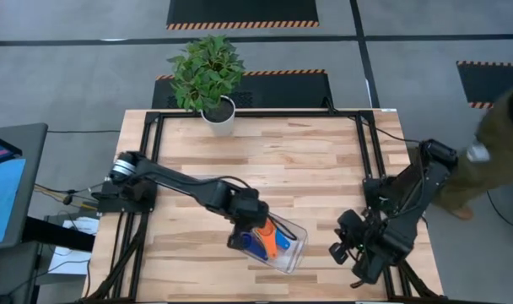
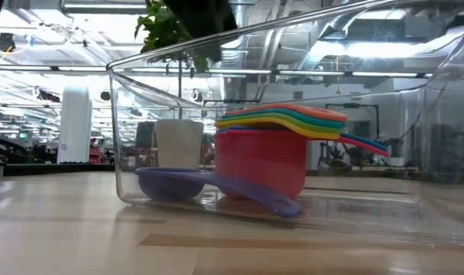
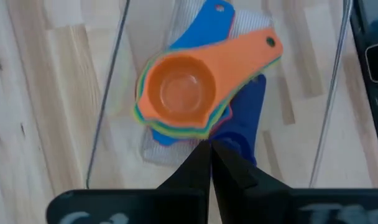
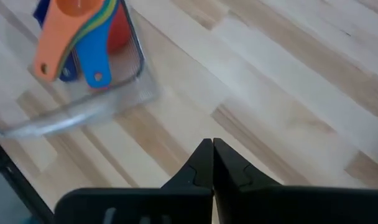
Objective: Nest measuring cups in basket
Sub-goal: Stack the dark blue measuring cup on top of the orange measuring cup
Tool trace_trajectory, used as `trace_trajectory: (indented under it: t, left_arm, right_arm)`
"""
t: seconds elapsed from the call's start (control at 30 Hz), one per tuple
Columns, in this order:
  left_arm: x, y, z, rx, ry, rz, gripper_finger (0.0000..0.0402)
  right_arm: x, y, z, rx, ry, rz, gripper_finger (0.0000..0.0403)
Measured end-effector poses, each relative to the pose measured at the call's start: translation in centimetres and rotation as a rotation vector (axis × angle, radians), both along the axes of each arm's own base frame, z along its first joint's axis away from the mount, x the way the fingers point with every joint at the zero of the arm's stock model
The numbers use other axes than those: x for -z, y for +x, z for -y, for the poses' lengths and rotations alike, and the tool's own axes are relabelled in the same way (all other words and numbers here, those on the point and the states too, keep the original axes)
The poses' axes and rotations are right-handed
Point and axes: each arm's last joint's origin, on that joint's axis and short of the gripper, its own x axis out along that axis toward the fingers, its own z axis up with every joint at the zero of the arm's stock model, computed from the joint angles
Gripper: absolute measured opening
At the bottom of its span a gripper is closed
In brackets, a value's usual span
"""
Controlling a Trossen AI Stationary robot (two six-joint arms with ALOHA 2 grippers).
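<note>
clear basket (image 1: 295,247), nested measuring cups (image 3: 179,96) inside

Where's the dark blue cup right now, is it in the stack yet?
Not yet: the dark blue cup lies on the basket floor beside the nested stack, under the left claw in the high view, near the table's front edge.

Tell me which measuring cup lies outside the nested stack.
The dark blue cup: it lies alone on the basket floor beside the stack, whose top cup is orange.
</note>
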Motion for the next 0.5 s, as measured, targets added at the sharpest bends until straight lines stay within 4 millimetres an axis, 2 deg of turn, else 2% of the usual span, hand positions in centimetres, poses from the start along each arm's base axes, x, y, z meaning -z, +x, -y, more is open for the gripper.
trace_trajectory:
  t: [0.17,0.5]
  left_arm:
    - [0.7,1.7,0.5,0.051,0.034,-0.029,0.0]
    - [3.1,2.3,0.9,-0.062,-0.069,-0.145,0.001]
  right_arm:
    - [0.0,-1.8,-0.4,0.001,-0.032,-0.022,0.002]
    - [0.0,-4.8,-1.5,-0.025,-0.036,-0.017,0.0025]
